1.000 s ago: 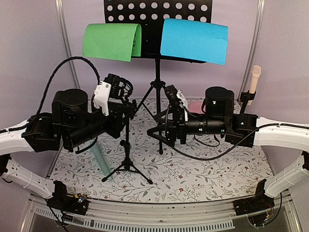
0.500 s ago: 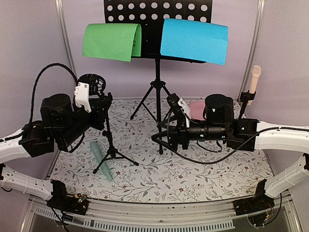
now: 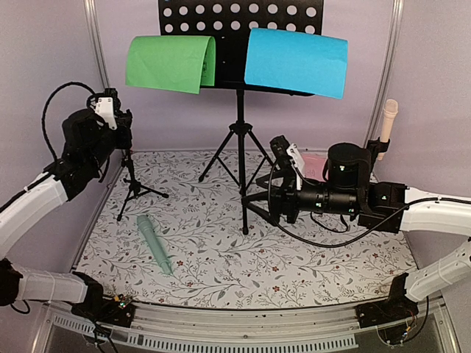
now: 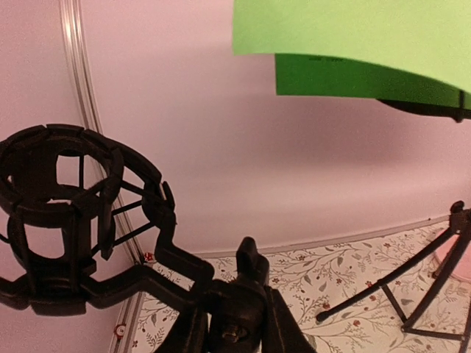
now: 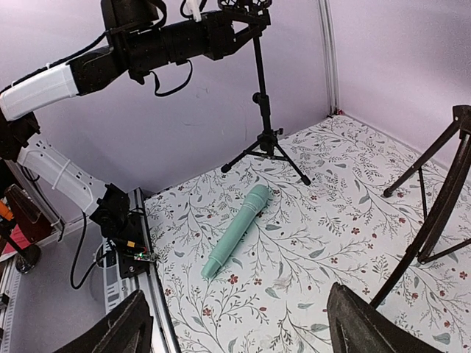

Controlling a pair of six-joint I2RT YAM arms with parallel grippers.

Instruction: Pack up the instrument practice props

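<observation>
My left gripper (image 3: 118, 126) is shut on a small black mic support (image 3: 133, 187), held upright at the far left, its feet at the mat by the wall. In the left wrist view my fingers (image 4: 283, 331) clamp its joint (image 4: 235, 309) below the empty cradle (image 4: 59, 213). The mint microphone (image 3: 153, 243) lies flat on the mat, also seen in the right wrist view (image 5: 239, 229). My right gripper (image 3: 276, 195) is open and empty beside the music rack's legs (image 3: 239, 165). The rack (image 3: 239, 18) holds a green sheet (image 3: 171, 62) and a blue sheet (image 3: 294, 60). The pink microphone (image 3: 386, 126) stands in its support at the far right.
A round pink plate (image 3: 313, 163) lies behind my right arm. The enclosure's walls and metal posts (image 3: 96, 51) close the left, back and right sides. The rack's tripod legs (image 5: 441, 198) spread over the mat's middle back.
My left arm has carried the mic support from the middle of the mat back and to the far left wall. My right arm has drifted slightly right, still open.
</observation>
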